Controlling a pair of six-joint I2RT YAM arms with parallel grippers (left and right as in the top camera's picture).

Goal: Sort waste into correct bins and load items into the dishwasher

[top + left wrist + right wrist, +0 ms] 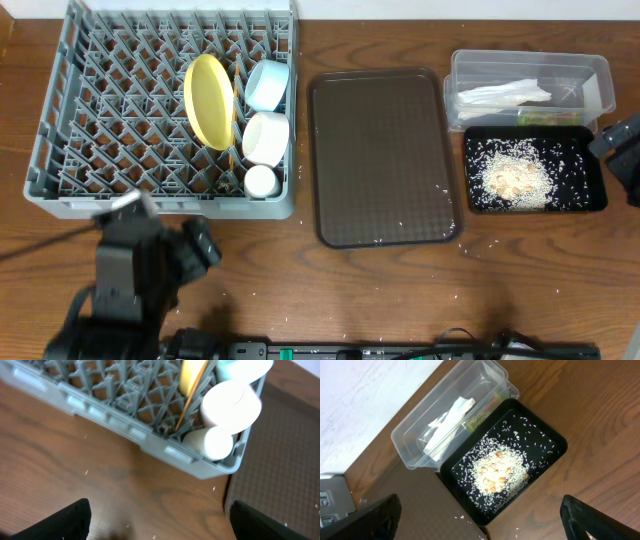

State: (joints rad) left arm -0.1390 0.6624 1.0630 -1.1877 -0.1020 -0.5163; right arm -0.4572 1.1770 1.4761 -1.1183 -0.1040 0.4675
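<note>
The work surface is a brown wood-grain tabletop (520, 300), with a white wall (450, 10) along its far edge. Loose white grains lie scattered on the tabletop near its front and along the near edge of the brown serving tray (380, 150), which sits at centre.

We find the grey dish rack (60, 130) at the left. Its right side holds the yellow plate (208, 100), upright on edge. Beside the plate, the light-blue bowl (267, 84), the white bowl (266, 136) and the white cup (262, 181) stand in a row from far to near, each tilted. The wooden chopsticks (192, 392) lean between the plate and the white bowl.

At the right, the clear tub (470, 62) contains the white napkin (505, 94) and the yellow-green wrapper (479, 419). Just beside it, on the near side, the black tray (598, 195) holds the rice (520, 175), with tan food scraps (495, 472) at the heap's middle.

The left tool (160, 525) hovers over bare tabletop in front of the rack's near wall, fingers spread, nothing between them. The right tool (485, 527) hangs near the right end of the tub and black tray, fingers spread wide and empty.
</note>
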